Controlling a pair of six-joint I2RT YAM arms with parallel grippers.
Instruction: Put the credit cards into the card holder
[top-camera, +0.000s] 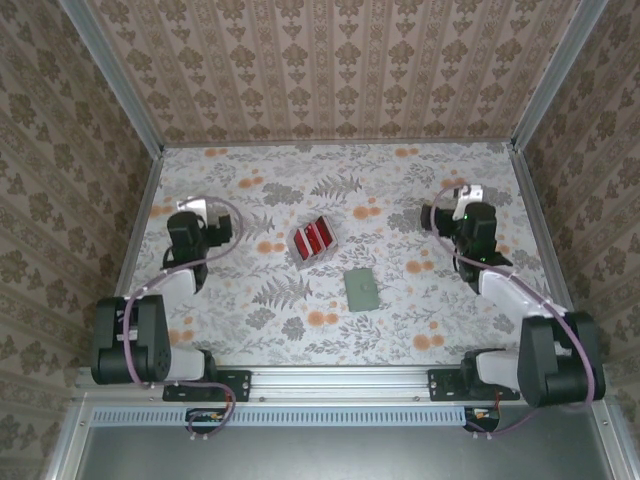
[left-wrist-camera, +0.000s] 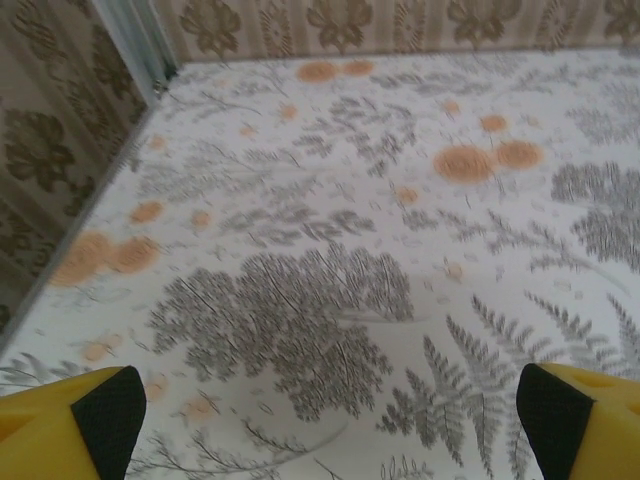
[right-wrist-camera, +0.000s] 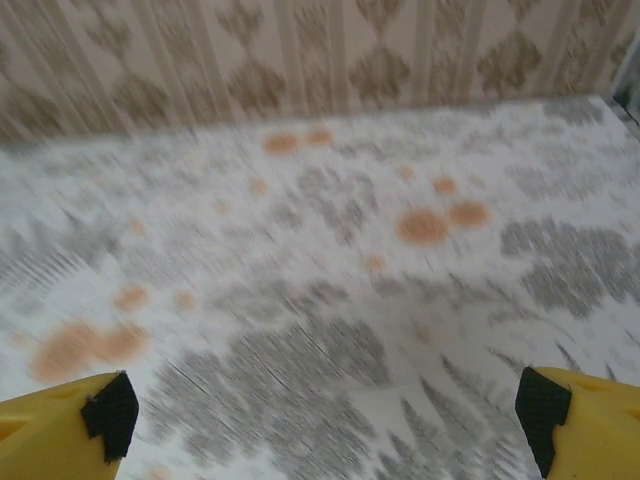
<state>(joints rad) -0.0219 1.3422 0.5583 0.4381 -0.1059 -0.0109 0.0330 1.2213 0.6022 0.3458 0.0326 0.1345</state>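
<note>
We note the left arm (top-camera: 180, 275) folded back over the left side of the counter (top-camera: 250, 330), which carries a floral cloth in grey and orange. In the left wrist view, the left hand (left-wrist-camera: 330, 425) stands with its jaws wide apart. Its yellow fingers (left-wrist-camera: 60, 425) with black pads sit at the two lower corners, with bare patterned cloth between them. Nothing is gripped or touched.

Near the middle of the counter, we record a small red-and-white striped block (top-camera: 315, 240), set at a slight angle. At this size we cannot resolve what its red bands are.

Just right of it and nearer the front edge lies the card holder (top-camera: 361, 290), a flat grey-green case. It looks closed, is turned slightly off square, and sits apart from the block. It rests roughly between the two arms and well apart from both.

On the right side, the right arm (top-camera: 500, 280) is folded in much the same way. In the right wrist view, which is blurred, the right hand (right-wrist-camera: 328, 415) also has its jaws spread wide. One yellow finger (right-wrist-camera: 50, 430) shows at each lower corner, and only cloth lies between them.
</note>
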